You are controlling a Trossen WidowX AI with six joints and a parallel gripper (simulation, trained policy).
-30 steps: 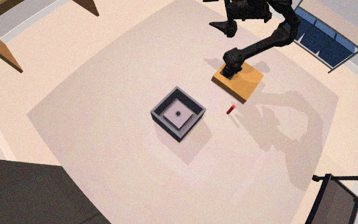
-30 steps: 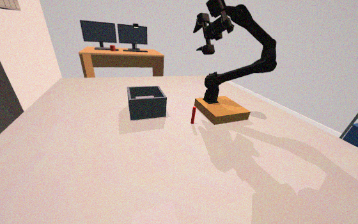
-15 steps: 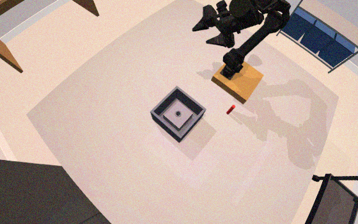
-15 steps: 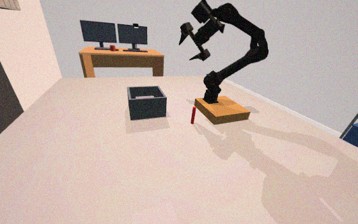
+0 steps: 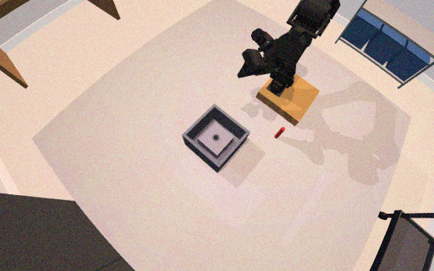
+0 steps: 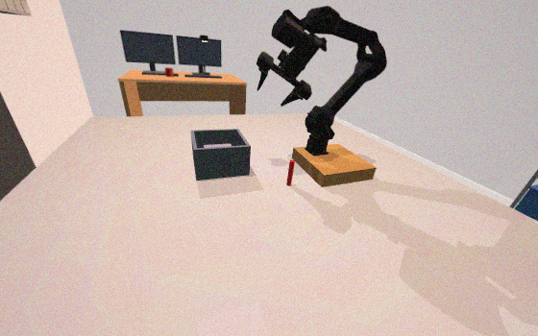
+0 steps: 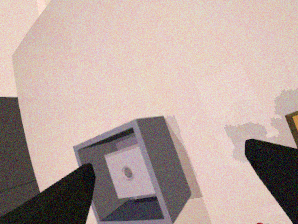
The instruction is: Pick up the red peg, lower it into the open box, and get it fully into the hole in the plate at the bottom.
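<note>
You are at step 1, the approach: as I judge it, the pick-up has yet to happen, and the hand (image 5: 252, 52) (image 6: 272, 96) (image 7: 170, 159) is spread wide with nothing between its 2 fingers. The red peg (image 5: 280, 132) (image 6: 290, 173) (image 7: 259, 223) stands upright on the bench (image 5: 131, 186) (image 6: 162, 269) (image 7: 150, 60), just beside the wooden base block (image 5: 303, 94) (image 6: 350, 163) (image 7: 296, 121) and apart from the open box (image 5: 229, 159) (image 6: 222, 163) (image 7: 167, 165). In the box you can see the plate (image 5: 212, 147) (image 6: 217, 145) (image 7: 117, 165), with 1 hole (image 5: 216, 137) (image 7: 128, 173) near its middle. The hand hangs high above the bench, tilted, well apart from the peg; in the wrist view, only a sliver of red shows at the bottom edge, nearer the finger on the right of that view. Your next move, I'd say, calls for swinging the hand over toward the peg, levelling it to point down, then lowering it with 1 finger on either side before you close. Watch for a fingertip clipping the peg on the way down, since something that slim could topple, and mind the base block close by.
</note>
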